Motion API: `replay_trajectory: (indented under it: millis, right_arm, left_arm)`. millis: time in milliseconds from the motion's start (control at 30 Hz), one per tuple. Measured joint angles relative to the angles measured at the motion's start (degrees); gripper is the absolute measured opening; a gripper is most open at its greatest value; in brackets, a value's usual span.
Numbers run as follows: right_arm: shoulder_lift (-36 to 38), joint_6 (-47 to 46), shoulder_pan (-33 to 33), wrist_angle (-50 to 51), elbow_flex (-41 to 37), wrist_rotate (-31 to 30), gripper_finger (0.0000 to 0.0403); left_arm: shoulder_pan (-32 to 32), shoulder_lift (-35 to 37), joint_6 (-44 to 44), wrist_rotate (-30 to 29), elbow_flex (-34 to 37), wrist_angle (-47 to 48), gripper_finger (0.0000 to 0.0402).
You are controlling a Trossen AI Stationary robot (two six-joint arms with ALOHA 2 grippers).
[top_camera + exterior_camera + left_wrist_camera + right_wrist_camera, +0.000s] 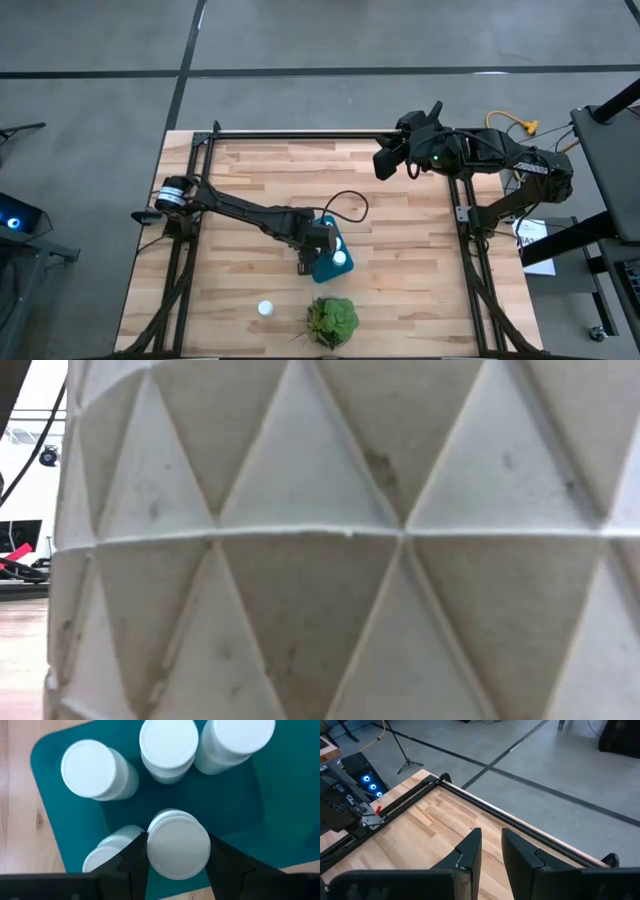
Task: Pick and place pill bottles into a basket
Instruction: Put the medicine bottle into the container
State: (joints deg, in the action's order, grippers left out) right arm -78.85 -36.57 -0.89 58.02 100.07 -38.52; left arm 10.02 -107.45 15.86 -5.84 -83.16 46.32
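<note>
My low camera is almost filled by a pale pot (340,540) with raised triangular facets. A strip of room shows left.

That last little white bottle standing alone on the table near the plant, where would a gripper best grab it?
Probably from straight above. The lone pill bottle stands upright on the table, round cap up, with bare wood all around it. Fingers lowered on either side of its round body, just under the cap, should fit; the plant sits well apart from it. Any side works, since it is round.
</note>
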Motion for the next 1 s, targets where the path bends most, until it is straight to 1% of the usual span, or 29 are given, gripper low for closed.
replay_trajectory:
  millis: [200, 367, 667, 733, 867, 1000]
  right_arm:
    - [0.0, -0.3, 0.0, 0.0, 0.0, 0.0, 0.0068]
    - [0.0, -0.5, 0.0, 0.0, 0.0, 0.0, 0.0068]
    - [0.0, -0.6, 0.0, 0.0, 0.0, 0.0, 0.0068]
    - [0.0, -0.5, 0.0, 0.0, 0.0, 0.0, 0.0068]
    - [0.0, -0.8, 0.0, -0.1, 0.0, 0.0, 0.0068]
    - [0.0, -0.9, 0.0, -0.1, 0.0, 0.0, 0.0068]
  left_arm:
    - [0.0, 0.0, 0.3, 0.0, 0.3, -2.9, 0.0143]
    - [0.0, -0.2, 0.4, 0.0, 0.6, -3.1, 0.0143]
    - [0.0, -0.2, 0.6, 1.0, 3.2, -3.3, 0.0144]
    - [0.0, -0.2, 0.6, 1.0, 3.4, -3.4, 0.0158]
    - [0.0, -0.3, 0.6, 1.1, 3.5, -2.8, 0.0202]
    - [0.0, -0.4, 0.5, 1.1, 3.4, -2.8, 0.0218]
